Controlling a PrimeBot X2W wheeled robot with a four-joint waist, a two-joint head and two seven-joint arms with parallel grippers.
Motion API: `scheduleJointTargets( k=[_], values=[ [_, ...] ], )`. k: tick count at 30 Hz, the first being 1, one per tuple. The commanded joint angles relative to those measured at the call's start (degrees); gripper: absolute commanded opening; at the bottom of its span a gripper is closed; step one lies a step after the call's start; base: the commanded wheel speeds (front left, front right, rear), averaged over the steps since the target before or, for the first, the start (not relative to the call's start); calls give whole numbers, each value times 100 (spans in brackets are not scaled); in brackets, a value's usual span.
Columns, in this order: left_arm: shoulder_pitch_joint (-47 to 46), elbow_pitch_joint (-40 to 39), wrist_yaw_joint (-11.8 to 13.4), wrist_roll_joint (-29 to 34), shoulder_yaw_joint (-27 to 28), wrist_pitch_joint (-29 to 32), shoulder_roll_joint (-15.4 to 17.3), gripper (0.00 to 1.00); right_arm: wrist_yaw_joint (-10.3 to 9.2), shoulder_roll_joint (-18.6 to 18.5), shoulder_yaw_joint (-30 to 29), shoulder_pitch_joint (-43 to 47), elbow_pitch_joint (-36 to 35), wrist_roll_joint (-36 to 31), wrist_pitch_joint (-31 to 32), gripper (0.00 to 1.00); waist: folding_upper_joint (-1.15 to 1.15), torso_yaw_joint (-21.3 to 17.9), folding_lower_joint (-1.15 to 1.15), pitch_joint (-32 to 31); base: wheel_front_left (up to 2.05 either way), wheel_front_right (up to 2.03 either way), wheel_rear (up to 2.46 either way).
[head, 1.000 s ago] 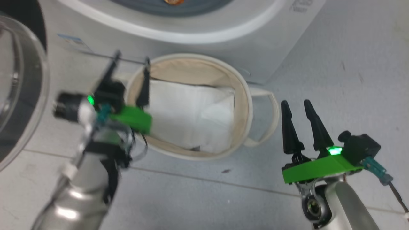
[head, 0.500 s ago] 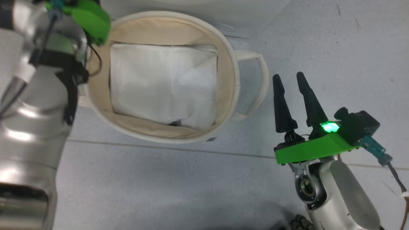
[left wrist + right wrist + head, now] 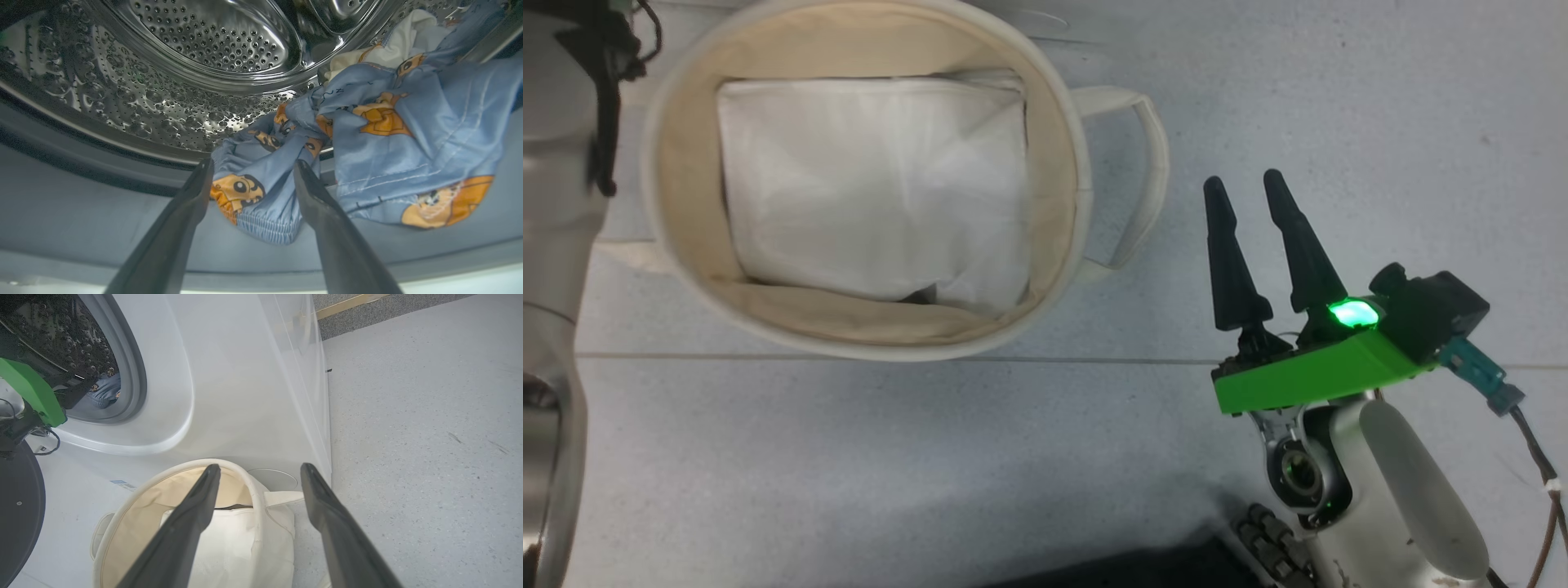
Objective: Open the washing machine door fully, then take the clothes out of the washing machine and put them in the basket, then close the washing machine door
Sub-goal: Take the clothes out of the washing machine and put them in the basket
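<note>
1. Clothes [image 3: 367, 134] – loc: lower front edge of drum [image 3: 204, 45] in washing machine [image 3: 245, 396], partly draped out over grey door seal [image 3: 81, 212].
2. Left gripper [image 3: 253, 163] – at drum mouth, fingers spread wide, one each side of a gathered elastic hem. Nothing pinched yet; can't tell if they brush the cloth.
3. Right gripper [image 3: 1243, 181] – fingers apart, empty, above floor just beside basket [image 3: 1072, 163] handle.
4. Risk: bite on hem only = thin hold. Cloth prob. slips out on the pull, or trails and drops on floor short of basket.
5. Risk: bulk of garment lies off to one side of the grip. Could drag on seal lip or catch on drum wall as it comes out.
6. Risk: basket is low, close to machine front, and already holds white folded sheet [image 3: 866, 180]. Garment may end up hung over rim, not inside.
7. Risk: washing machine door [image 3: 18, 506] stands open beside left arm; a wide swing could knock it.
8. Look: blue w/ cream patches, orange cartoon faces, visible stitching, crumpled, soft. Wet or dry: can't tell.
</note>
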Motion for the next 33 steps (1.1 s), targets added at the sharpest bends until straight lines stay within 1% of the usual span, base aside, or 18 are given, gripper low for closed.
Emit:
scheduleJointTargets(
  k=[1, 6, 13, 19, 23, 24, 25, 28, 33],
  values=[
    [-378, 14, 98, 125, -43, 1, 272, 100, 2, 24, 150, 55, -222, 65, -69, 100, 0, -133, -1, 148, 0, 0, 0],
    [-666, 317, 150, 253, -216, -118, 253, 100, 2, 24, 248, 29, -248, 145, -69, 100, 0, -244, -1, 234, 0, 0, 0],
    [-958, 815, 399, 511, -468, -77, 418, 100, 2, 24, 298, -16, -332, 197, -69, 100, 0, -337, -1, 322, 0, 0, 0],
    [-1146, 1037, 372, 514, -557, -196, 495, 100, 2, 24, 280, -36, -362, 156, -69, 100, 0, -369, -1, 432, 0, 0, 0],
    [-1187, 1138, 268, 443, -577, -295, 478, 100, 2, 24, 293, -47, -381, 133, -69, 100, 0, -364, -1, 487, 0, 0, 0],
    [-1186, 1158, 223, 414, -578, -326, 459, 88, 2, 24, 293, -48, -384, 122, -69, 100, 0, -360, -1, 496, 0, 0, 0],
    [-1187, 1171, 171, 371, -567, -371, 440, 0, 2, 24, 290, -49, -385, 111, -69, 100, 0, -354, -1, 502, 0, 0, 0],
    [-1188, 1198, 106, 290, -561, -546, 394, 0, 2, 24, 270, -56, -384, 75, -69, 100, 0, -324, -1, 510, 0, 0, 0],
    [-1133, 1202, 151, 156, -515, -890, 310, 0, 2, 24, 251, -65, -371, 6, -69, 100, 0, -253, -1, 442, 0, 0, 0]
  ],
)
